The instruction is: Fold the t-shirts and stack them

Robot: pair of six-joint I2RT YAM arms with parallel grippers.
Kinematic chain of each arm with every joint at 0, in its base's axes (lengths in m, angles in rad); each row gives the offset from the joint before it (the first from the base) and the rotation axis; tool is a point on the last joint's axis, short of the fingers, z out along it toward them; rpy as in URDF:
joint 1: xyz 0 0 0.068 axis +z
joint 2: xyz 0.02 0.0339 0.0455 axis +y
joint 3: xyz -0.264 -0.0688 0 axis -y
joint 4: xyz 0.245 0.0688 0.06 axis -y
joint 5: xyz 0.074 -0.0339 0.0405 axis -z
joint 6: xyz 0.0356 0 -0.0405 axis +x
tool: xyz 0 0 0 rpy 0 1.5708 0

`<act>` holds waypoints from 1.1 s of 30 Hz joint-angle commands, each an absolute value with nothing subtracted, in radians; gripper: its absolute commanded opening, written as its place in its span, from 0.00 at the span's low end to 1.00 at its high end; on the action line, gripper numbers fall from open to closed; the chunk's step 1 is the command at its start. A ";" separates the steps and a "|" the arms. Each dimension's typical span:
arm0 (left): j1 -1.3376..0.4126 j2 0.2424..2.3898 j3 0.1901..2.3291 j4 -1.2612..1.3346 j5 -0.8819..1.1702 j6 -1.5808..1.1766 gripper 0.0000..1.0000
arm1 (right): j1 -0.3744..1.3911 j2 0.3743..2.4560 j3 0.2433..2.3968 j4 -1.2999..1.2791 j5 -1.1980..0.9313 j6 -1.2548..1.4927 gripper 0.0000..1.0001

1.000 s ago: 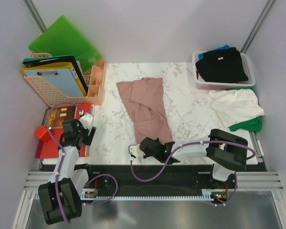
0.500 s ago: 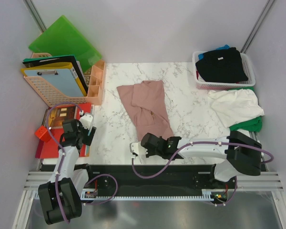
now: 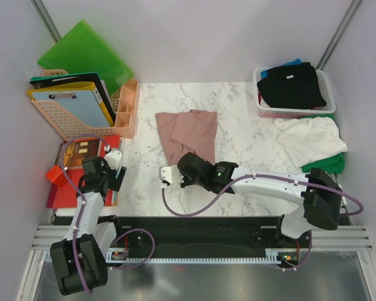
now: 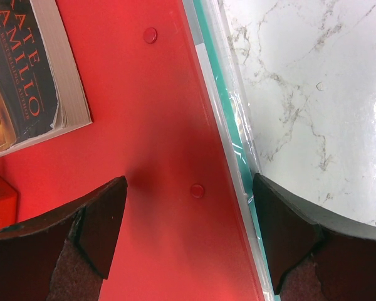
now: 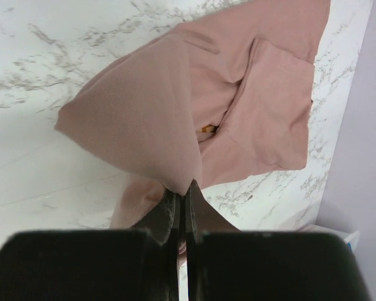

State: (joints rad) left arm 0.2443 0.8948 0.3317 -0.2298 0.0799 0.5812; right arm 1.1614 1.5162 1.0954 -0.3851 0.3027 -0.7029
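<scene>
The dusty pink t-shirt (image 3: 188,132) lies partly folded mid-table; in the right wrist view (image 5: 238,113) its near part is lifted and draped over the rest. My right gripper (image 3: 189,167) (image 5: 183,194) is shut on the pink shirt's near edge and holds it up above the table. My left gripper (image 3: 116,168) (image 4: 188,232) is open and empty, hovering over a red plastic folder (image 4: 144,125) at the table's left edge. A white shirt (image 3: 310,139) lies over a green shirt (image 3: 326,164) at the right. Black (image 3: 292,84) and blue (image 3: 293,63) shirts fill the white basket (image 3: 261,106).
A peach file rack (image 3: 81,113) with clipboards and a green folder (image 3: 84,53) stands at the back left. A book (image 3: 83,152) (image 4: 25,75) and an orange-red block (image 3: 55,175) lie on the red folder. The marble tabletop (image 3: 250,150) shows between the shirts.
My right gripper has carried the pink shirt's near edge away from me and leftward, folding the lower part over the upper. The left arm has not moved.
</scene>
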 commanded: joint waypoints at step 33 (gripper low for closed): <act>0.245 0.916 0.311 -0.272 0.009 0.569 0.88 | 0.732 2.330 2.091 -0.351 0.187 -1.189 0.00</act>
